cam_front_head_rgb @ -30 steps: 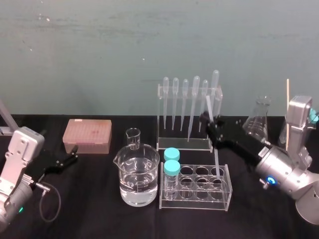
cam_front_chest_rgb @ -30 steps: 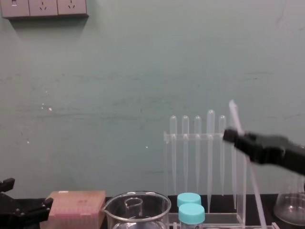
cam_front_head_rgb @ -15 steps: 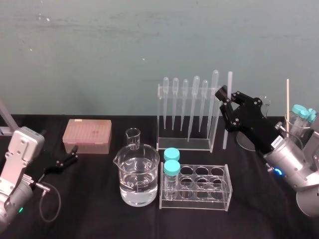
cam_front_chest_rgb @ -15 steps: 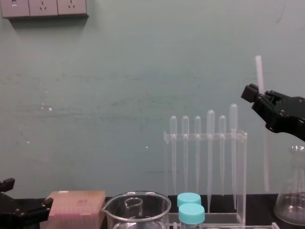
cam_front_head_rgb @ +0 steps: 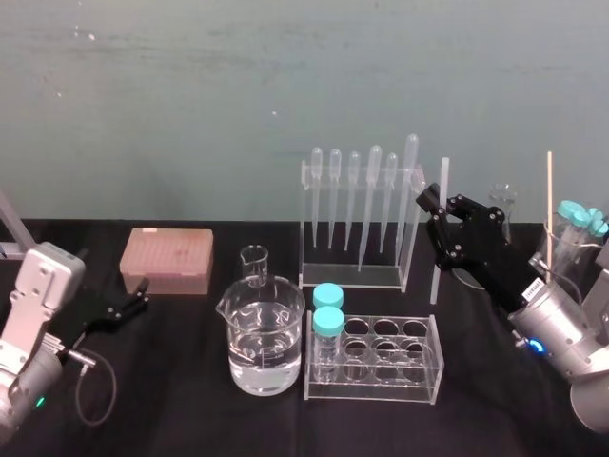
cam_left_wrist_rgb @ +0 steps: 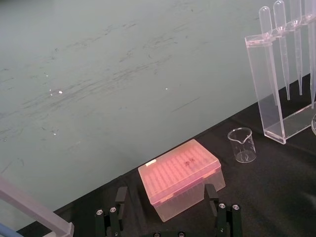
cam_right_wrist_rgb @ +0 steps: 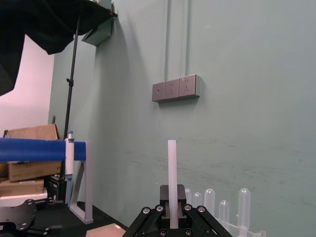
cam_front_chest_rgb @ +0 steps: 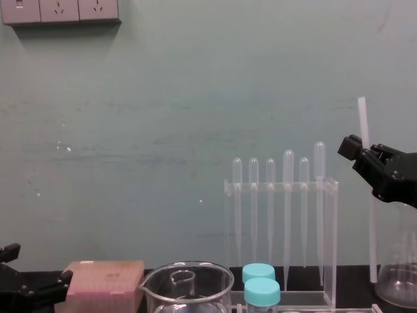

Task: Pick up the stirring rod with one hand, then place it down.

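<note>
The stirring rod [cam_front_head_rgb: 442, 228] is a thin translucent-white stick held upright just right of the pipette rack [cam_front_head_rgb: 354, 276]. My right gripper [cam_front_head_rgb: 434, 208] is shut on its upper part, with the black wrist reaching in from the right. In the chest view the stirring rod [cam_front_chest_rgb: 367, 195] runs from above the right gripper [cam_front_chest_rgb: 357, 151] down beside the flask [cam_front_chest_rgb: 399, 287]. In the right wrist view the stirring rod [cam_right_wrist_rgb: 172, 177] stands straight up between the fingers [cam_right_wrist_rgb: 161, 217]. My left gripper [cam_front_head_rgb: 143, 293] rests parked and open at the far left, near the table.
A water-filled beaker [cam_front_head_rgb: 262, 343], a small beaker [cam_front_head_rgb: 254, 262] and a tube rack [cam_front_head_rgb: 419, 367] with two blue-capped tubes [cam_front_head_rgb: 327, 309] stand in the middle. A pink tip box [cam_front_head_rgb: 166, 259] sits at the left. A conical flask [cam_front_head_rgb: 499, 214], a wooden stick [cam_front_head_rgb: 549, 205] and a blue-capped vessel [cam_front_head_rgb: 577, 217] are at the right.
The right gripper lifted the rod from a tilt over the tube rack to upright, then shifted it right and lowered it slightly. The left arm has not moved.
</note>
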`<state>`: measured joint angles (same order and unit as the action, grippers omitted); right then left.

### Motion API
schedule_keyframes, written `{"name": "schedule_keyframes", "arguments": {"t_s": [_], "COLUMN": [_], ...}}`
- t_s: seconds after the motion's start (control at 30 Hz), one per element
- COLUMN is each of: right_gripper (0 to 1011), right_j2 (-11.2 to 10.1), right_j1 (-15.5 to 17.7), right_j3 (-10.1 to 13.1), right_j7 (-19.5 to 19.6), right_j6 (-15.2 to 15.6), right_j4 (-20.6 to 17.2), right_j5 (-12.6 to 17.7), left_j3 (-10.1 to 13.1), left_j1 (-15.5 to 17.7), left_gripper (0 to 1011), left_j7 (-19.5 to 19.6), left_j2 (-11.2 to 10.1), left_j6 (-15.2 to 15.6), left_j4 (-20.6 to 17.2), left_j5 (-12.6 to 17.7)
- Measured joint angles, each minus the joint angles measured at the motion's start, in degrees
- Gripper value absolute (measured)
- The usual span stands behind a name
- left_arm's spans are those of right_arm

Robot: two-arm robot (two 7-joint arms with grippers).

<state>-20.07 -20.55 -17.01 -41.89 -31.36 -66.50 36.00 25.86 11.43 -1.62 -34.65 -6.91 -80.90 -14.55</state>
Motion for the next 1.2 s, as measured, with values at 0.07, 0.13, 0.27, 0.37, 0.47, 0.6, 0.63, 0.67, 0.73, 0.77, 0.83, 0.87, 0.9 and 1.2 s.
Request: {"name": "schedule_keyframes", "arguments": {"t_s": [0.07, 0.13, 0.27, 0.37, 0.47, 0.6, 0.63, 0.67, 0.73, 0.77, 0.83, 0.87, 0.9, 1.2], "right_gripper": [69, 69, 69, 69, 69, 69, 69, 69, 69, 69, 69, 69, 69, 69], "right_j2": [0.0, 0.0, 0.0, 0.0, 0.0, 0.0, 0.0, 0.0, 0.0, 0.0, 0.0, 0.0, 0.0, 0.0], "right_j1": [-0.1, -0.1, -0.2, -0.2, -0.3, -0.3, -0.3, -0.3, -0.3, -0.3, -0.3, -0.3, -0.4, -0.4], "right_j3": [0.0, 0.0, -0.1, -0.1, -0.1, -0.1, -0.1, -0.1, -0.1, -0.1, -0.1, -0.1, -0.1, -0.1], "right_j7": [0.0, 0.0, 0.0, 0.0, -0.1, -0.1, -0.1, -0.1, -0.1, -0.1, -0.1, -0.1, -0.1, -0.2], "right_j6": [0.0, -0.1, -0.2, -0.3, -0.3, -0.4, -0.4, -0.4, -0.4, -0.4, -0.4, -0.4, -0.4, -0.4], "right_j4": [0.0, 0.0, 0.0, 0.1, 0.1, 0.1, 0.1, 0.1, 0.1, 0.1, 0.1, 0.1, 0.1, 0.1], "right_j5": [0.0, 0.1, 0.1, 0.2, 0.2, 0.2, 0.3, 0.3, 0.3, 0.3, 0.3, 0.3, 0.3, 0.3], "left_j3": [0.0, 0.0, 0.0, 0.0, 0.0, 0.0, 0.0, 0.0, 0.0, 0.0, 0.0, 0.0, 0.0, 0.0], "left_j1": [0.0, 0.0, 0.0, 0.0, 0.0, 0.0, 0.0, 0.0, 0.0, 0.0, 0.0, 0.0, 0.0, 0.0], "left_gripper": [1000, 1000, 1000, 1000, 1000, 1000, 1000, 1000, 1000, 1000, 1000, 1000, 1000, 1000], "left_j7": [0.0, 0.0, 0.0, 0.0, 0.0, 0.0, 0.0, 0.0, 0.0, 0.0, 0.0, 0.0, 0.0, 0.0], "left_j2": [0.0, 0.0, 0.0, 0.0, 0.0, 0.0, 0.0, 0.0, 0.0, 0.0, 0.0, 0.0, 0.0, 0.0], "left_j6": [0.0, 0.0, 0.0, 0.0, 0.0, 0.0, 0.0, 0.0, 0.0, 0.0, 0.0, 0.0, 0.0, 0.0], "left_j4": [0.0, 0.0, 0.0, 0.0, 0.0, 0.0, 0.0, 0.0, 0.0, 0.0, 0.0, 0.0, 0.0, 0.0], "left_j5": [0.0, 0.0, 0.0, 0.0, 0.0, 0.0, 0.0, 0.0, 0.0, 0.0, 0.0, 0.0, 0.0, 0.0]}}
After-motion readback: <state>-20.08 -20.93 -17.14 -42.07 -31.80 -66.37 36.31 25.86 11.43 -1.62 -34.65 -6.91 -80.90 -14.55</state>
